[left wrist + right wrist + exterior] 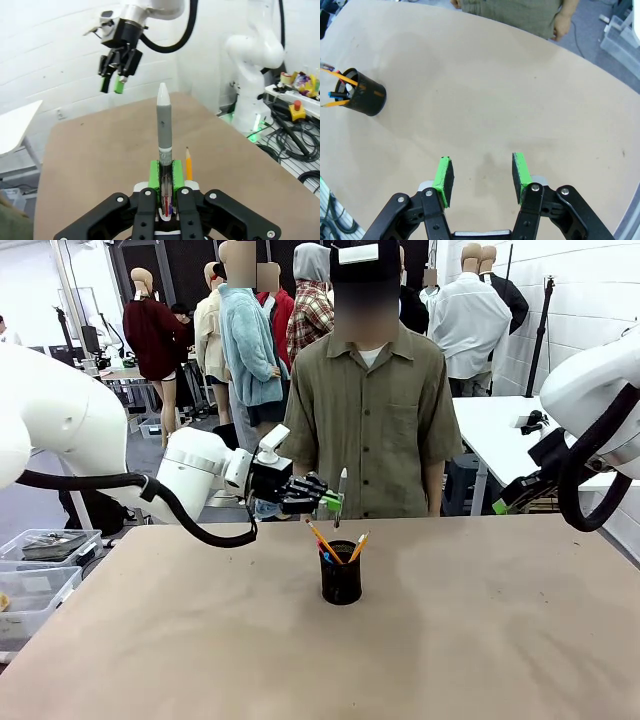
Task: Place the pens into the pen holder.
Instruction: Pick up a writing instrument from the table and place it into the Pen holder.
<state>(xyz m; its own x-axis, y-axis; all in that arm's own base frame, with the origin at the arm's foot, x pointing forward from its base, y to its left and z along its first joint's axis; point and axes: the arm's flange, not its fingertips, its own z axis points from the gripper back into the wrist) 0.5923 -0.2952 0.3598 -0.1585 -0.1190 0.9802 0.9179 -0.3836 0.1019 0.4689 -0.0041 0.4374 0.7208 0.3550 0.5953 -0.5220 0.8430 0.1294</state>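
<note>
- Pen [342,485] in the left hand [333,504]: a thin grey stick with a white tip, light and stiff, smooth enough that it may well slip or swivel if pinched loosely.
- Grip sits near the pen's middle, so part of its length stands free above the green pads [156,171] and part below; a hold near the middle likely steadies it better.
- Left hand is clamped on that pen, reached out level over the far part of the counter [480,640], just above and a little to the left of the pen holder [341,578].
- Pen holder, a small black cup, stands near the counter's middle with yellow pencils [322,539] and other pens already leaning in it; it looks light and easy to tip if nudged.
- Right hand [482,178] hangs over bare counter well apart from the holder, jaws parted and empty.
- Person [372,420] stands at the far side, behind the holder.
</note>
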